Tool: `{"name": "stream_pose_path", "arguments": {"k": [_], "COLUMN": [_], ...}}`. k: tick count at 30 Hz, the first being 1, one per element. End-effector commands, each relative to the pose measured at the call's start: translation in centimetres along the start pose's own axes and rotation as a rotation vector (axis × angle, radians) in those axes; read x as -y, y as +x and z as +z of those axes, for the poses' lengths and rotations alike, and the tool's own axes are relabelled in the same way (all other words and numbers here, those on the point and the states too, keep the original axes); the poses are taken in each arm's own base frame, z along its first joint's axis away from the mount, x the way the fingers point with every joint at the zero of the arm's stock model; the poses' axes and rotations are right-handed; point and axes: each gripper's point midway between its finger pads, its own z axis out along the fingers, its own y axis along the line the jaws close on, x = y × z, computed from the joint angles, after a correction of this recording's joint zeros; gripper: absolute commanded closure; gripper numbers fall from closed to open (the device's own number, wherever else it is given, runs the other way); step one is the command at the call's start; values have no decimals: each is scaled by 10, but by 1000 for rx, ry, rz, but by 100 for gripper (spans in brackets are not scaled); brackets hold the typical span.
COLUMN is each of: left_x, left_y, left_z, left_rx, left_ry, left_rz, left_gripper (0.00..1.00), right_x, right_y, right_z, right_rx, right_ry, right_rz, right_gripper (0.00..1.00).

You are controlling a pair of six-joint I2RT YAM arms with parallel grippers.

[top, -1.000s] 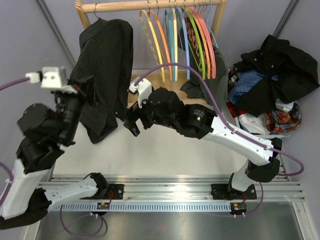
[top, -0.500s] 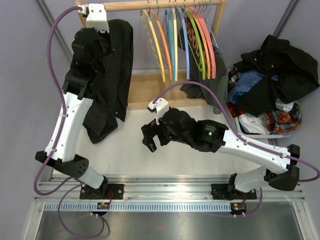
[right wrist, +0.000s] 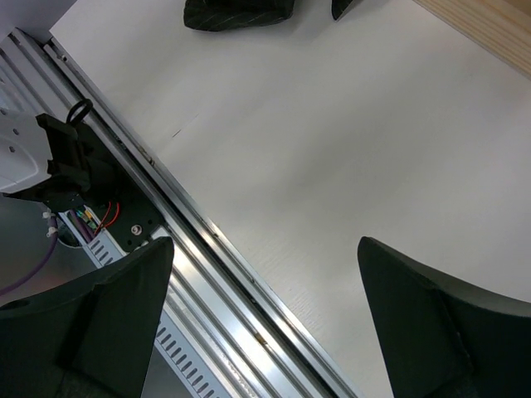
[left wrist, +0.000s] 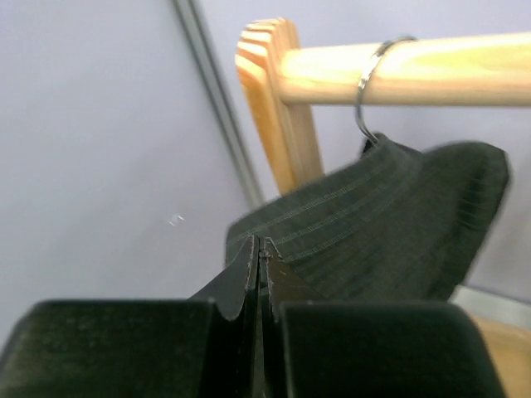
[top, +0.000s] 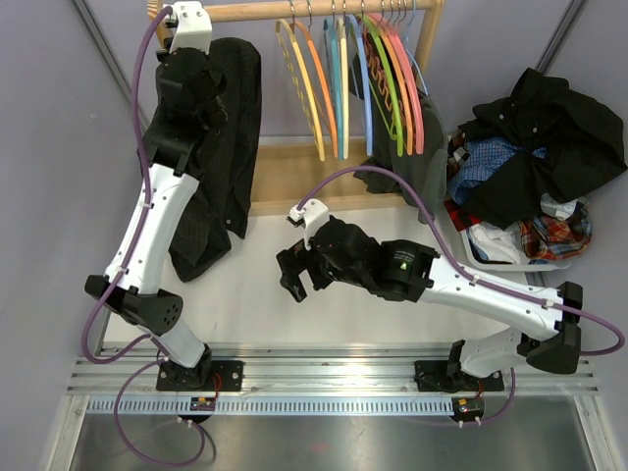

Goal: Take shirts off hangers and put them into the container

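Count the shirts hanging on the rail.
2: a pinstriped shirt at the left end of the rail, and a dark shirt at its right end, largely behind the coloured hangers. Others may hide there.

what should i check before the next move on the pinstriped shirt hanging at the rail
1. Left gripper shut: ok.
2. Left gripper actually pinching the pinstriped shirt: cannot tell; the tips meet right in front of the fabric.
3. Hanger hook seated on the rail: ok, so the shirt is not yet off.
4. Right gripper open and empty above the table: ok, free to help.
5. Room in the container: not ok; the heaped clothes spill over its rim.
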Motion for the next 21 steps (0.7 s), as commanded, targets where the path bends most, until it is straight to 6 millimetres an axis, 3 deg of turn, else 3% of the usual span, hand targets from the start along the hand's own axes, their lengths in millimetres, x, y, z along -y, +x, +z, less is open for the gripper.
{"name": "stream_pose_path", "arguments": {"k": [1,7,12,18,21], "left_x": [-24,-9,18,87,109], "left_y": [-12,16,26,17,14], "left_z": [8,40,42,11,-9], "left_rx": [57,0,-17,13,10], "left_ry": [-142,-87,54,477,596], "left_rz": [14,0,-26,-157,-201], "left_gripper": [100,100,100,100,100], "right_x": [-12,-10,-6,-8,-9], "right_y": [-11,-8,-4,-6,-5], "right_z": [3,1,0,5,8], "right_rx": [31,16,15,19,14], "right_ry": [-40,-29,-21,-23,-21], "right_rz": [-6,-8,-3,4,2], "right_gripper": [1,0,1,1,1]}}
